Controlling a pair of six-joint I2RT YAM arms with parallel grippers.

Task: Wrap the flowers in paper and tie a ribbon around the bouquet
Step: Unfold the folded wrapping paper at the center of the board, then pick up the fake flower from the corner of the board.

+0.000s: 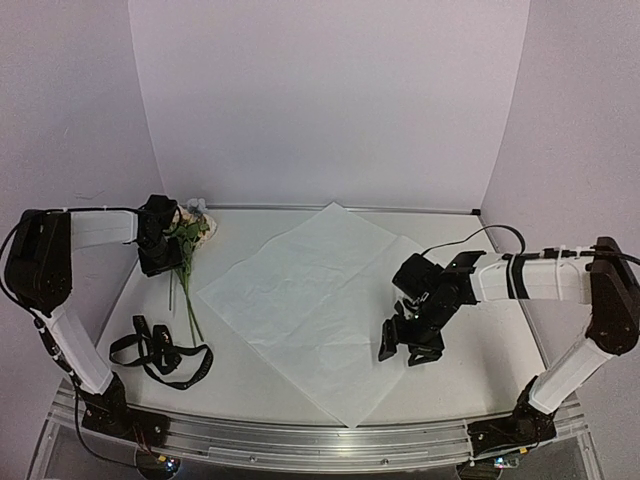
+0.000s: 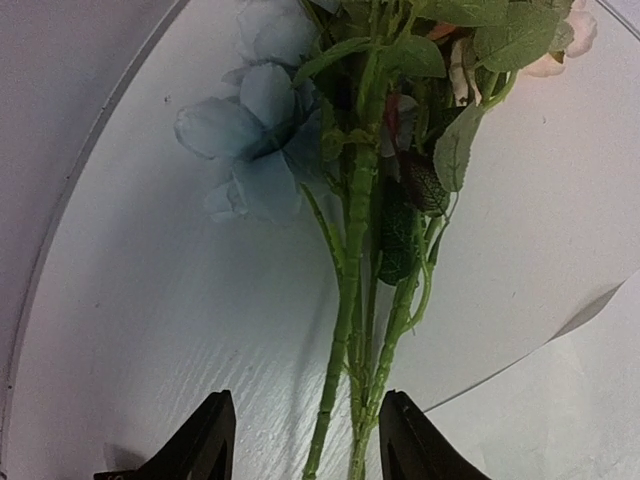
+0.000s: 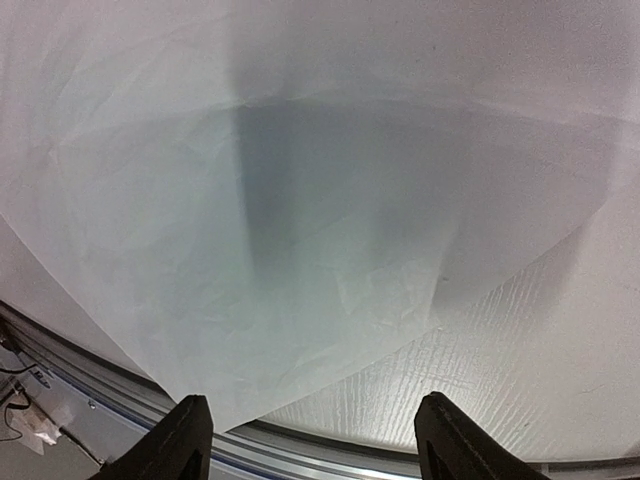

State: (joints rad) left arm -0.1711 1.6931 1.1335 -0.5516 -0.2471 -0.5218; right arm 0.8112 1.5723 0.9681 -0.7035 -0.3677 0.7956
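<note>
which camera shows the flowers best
The left wrist view: the flowers fill it close up, with blooms, leaves and stems clear. The top external view shows them small and far off; the right wrist view shows only paper.

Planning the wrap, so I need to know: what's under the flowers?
Bare table shows beneath the flowers; the paper lies beside them. Directly under the blooms is hidden.

A robot lab: plain white backdrop, aluminium rail edging the table.
</note>
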